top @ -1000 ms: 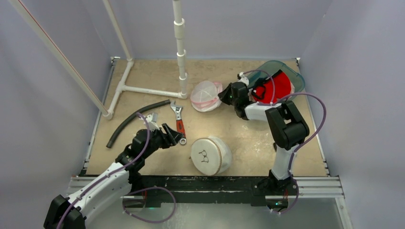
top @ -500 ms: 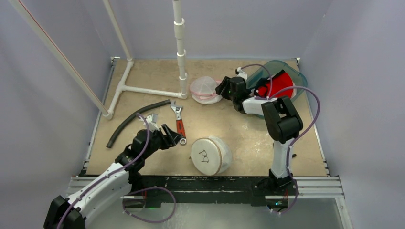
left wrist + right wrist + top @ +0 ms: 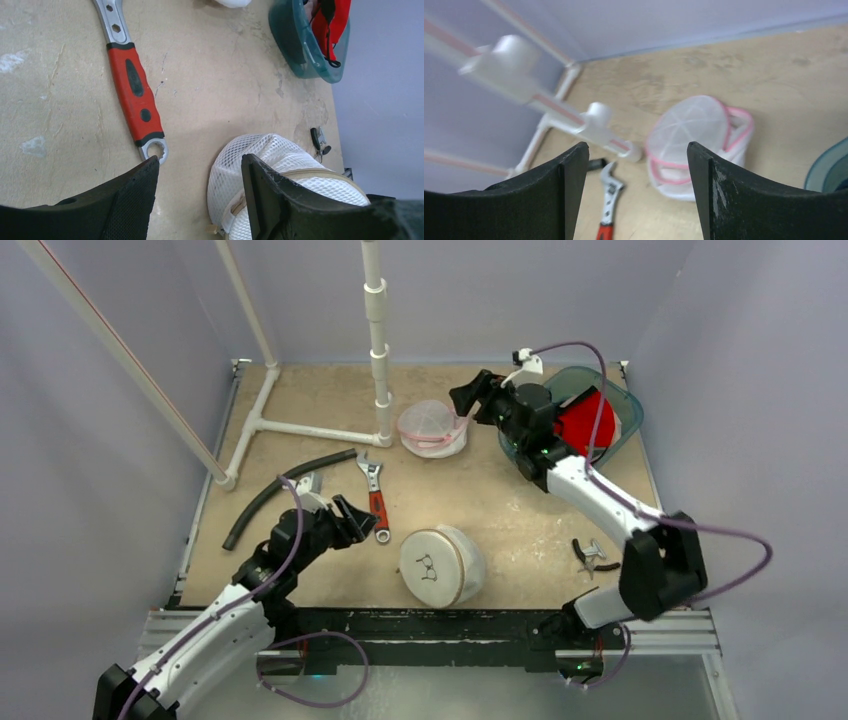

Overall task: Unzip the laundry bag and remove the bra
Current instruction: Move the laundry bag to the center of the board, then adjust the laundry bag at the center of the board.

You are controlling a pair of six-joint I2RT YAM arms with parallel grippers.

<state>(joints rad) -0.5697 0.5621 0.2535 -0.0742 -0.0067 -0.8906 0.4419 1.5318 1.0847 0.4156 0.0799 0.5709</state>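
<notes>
The round white mesh laundry bag lies near the front middle of the table; its beige zipper band shows in the left wrist view. The white bra with pink trim lies folded on the table by the pipe base, outside the bag, also in the right wrist view. My right gripper hovers just right of the bra and above it, open and empty. My left gripper stands open and empty left of the bag, next to the wrench's ring end.
A red-handled wrench and a black hose lie on the left. A white PVC pipe frame stands at the back. A teal bin with red cloth sits back right. Small pliers lie front right.
My right gripper has opened and let go of the bra, then risen. The bra now rests by the pipe base. The left arm has barely moved.
</notes>
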